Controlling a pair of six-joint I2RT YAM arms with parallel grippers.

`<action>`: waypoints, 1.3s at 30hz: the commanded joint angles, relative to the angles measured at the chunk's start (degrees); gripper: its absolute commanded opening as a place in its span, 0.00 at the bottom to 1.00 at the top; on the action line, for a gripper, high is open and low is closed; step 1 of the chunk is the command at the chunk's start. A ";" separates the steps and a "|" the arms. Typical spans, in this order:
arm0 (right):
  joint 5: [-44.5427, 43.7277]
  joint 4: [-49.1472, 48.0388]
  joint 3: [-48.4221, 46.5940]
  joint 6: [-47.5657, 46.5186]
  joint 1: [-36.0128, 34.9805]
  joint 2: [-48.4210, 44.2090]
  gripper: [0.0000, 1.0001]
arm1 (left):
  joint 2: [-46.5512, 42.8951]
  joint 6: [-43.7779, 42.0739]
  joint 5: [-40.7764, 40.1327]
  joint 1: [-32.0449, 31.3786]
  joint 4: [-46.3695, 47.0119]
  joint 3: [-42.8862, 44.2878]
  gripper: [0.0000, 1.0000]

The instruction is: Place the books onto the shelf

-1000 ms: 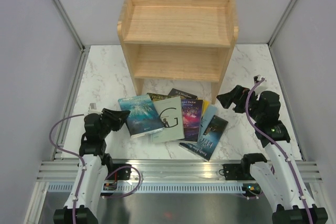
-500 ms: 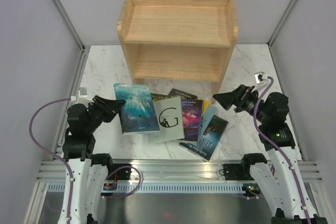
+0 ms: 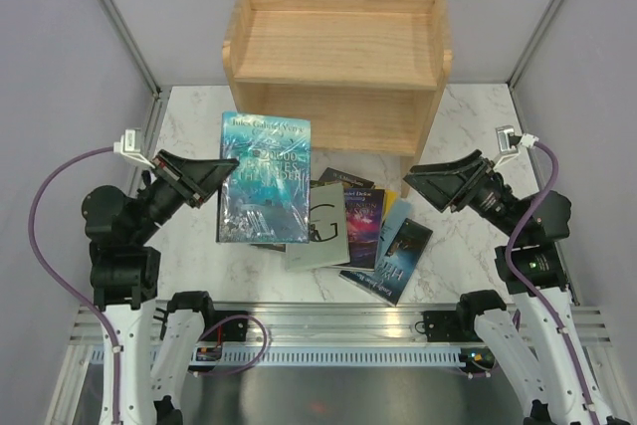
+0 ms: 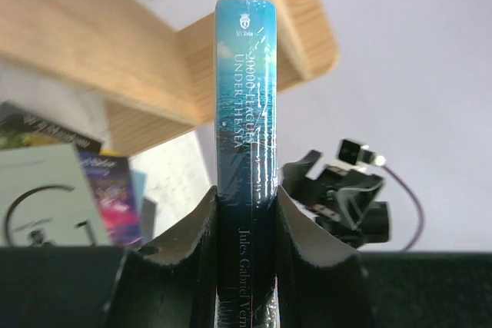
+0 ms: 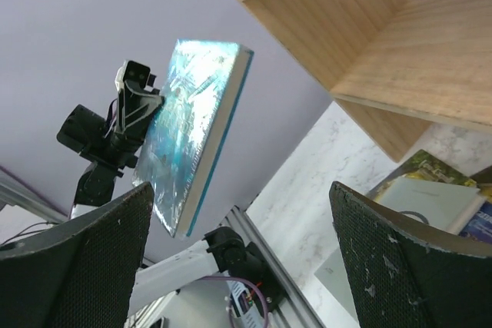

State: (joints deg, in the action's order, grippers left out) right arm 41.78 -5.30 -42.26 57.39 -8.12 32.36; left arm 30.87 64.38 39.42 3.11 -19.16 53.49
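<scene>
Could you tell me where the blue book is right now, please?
In the top view the blue book is left of centre, held in the air by the left gripper, in front of the shelf and beside the pale green book.

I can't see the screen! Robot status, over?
Left end effector shut on blue book, held up. Right end effector open, empty. Shelf bare, nothing blocking it.

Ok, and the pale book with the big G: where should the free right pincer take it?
Probably by its near edge: the G book lies cover-up on the pile, that edge jutting over the table. The right pincer, open, would come in low from the near side.
</scene>
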 commanded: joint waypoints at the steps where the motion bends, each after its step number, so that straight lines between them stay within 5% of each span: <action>1: 1.03 -9.54 -1.07 6.85 -1.28 0.51 0.98 | 2.61 10.76 4.97 -0.04 15.37 8.54 0.02; 20: -4.77 -12.71 -3.97 9.58 -2.78 3.76 0.98 | 34.77 16.30 -4.35 -2.33 24.69 33.95 0.02; 23: -6.27 -14.91 -5.98 10.38 -4.18 6.39 0.98 | 39.69 15.69 -6.45 -6.53 24.87 37.55 0.02; 29: -15.73 -12.11 -14.23 4.94 -15.85 15.17 0.98 | 44.18 14.99 -9.18 -9.18 24.34 41.07 0.02; 34: -27.95 -7.72 -21.00 -5.24 -32.98 28.78 0.98 | 45.06 14.81 -9.89 -9.53 23.90 40.46 0.02; 39: -33.60 -7.79 -24.80 -7.55 -37.40 35.13 0.98 | 45.42 14.55 -9.71 -9.53 22.24 40.72 0.02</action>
State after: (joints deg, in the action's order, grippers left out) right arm 16.03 -13.76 -63.55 54.50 -43.83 65.36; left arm 77.30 75.70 31.27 -6.24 -3.40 89.52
